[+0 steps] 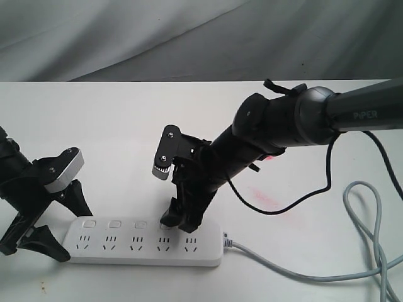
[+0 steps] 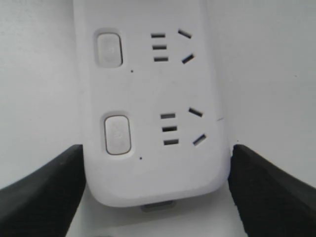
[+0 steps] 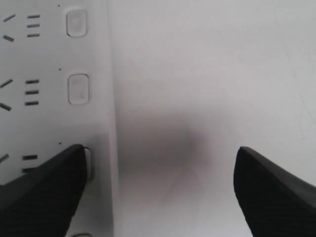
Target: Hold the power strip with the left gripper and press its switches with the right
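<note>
Currently, the long, flat white plastic power strip [image 1: 126,253] lies lengthwise near the front edge of the white table [image 1: 126,126], with its row of small white rounded-square switches [image 1: 114,223] along the far edge and the sockets along the near one. A grey cord [image 1: 296,272] leaves its right end, runs across the table and loops back up on the far right.

At the strip's left end sits the black left gripper [image 1: 77,236], with its pointed, splayed fingers and rounded silver-grey block. It straddles that end. In its wrist view one finger [image 2: 44,195] meets the switch-side edge and the other [image 2: 274,192] the socket-side edge, so the jaws are closed on the strip across its width, with the end two switches and sockets in sight between them.

Reaching in from the right on a thick dark-grey arm [image 1: 352,116] marked "PIPER", the black right gripper [image 1: 178,226] points steeply down onto the cord end of the strip. Its jaws stand wide apart and hold nothing. In its wrist view one finger [image 3: 42,192] lies over the switch row and covers most of one switch, while the other [image 3: 276,192] hangs above bare table beyond the strip's edge. The covered switch is the fourth from the left. A thin black cable [image 1: 302,200] droops from this arm onto the table.
</note>
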`<state>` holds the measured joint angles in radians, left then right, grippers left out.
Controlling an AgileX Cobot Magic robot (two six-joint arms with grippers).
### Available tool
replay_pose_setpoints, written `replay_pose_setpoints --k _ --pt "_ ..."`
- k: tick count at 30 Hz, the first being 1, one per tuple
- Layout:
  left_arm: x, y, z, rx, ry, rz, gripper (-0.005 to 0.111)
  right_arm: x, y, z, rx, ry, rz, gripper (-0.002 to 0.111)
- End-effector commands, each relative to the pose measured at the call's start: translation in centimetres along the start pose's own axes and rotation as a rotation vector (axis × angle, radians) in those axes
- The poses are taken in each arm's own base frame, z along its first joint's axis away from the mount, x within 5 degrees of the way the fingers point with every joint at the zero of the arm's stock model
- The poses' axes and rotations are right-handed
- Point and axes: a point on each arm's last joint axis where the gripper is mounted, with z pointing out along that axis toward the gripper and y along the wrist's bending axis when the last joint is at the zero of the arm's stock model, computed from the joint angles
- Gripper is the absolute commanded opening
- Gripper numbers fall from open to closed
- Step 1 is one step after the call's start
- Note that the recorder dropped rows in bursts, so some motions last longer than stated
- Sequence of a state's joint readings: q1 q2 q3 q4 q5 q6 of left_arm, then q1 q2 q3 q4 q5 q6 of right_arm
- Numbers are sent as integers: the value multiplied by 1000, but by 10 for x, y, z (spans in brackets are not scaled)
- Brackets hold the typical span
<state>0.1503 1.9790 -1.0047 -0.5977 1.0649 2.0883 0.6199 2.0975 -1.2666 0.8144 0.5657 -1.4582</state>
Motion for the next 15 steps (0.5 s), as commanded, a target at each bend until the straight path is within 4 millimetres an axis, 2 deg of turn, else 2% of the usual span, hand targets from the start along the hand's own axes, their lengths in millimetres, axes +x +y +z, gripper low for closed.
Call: replay_pose_setpoints --k 1,8,15 --pt "0 -1 1 10 0 7 42 11 6 18 11 90 -96 75" --pt "0 -1 1 10 0 7 42 8 6 17 19 68 -51 75" --pt "0 -1 1 10 0 7 42 -20 6 -21 84 -46 -55 75"
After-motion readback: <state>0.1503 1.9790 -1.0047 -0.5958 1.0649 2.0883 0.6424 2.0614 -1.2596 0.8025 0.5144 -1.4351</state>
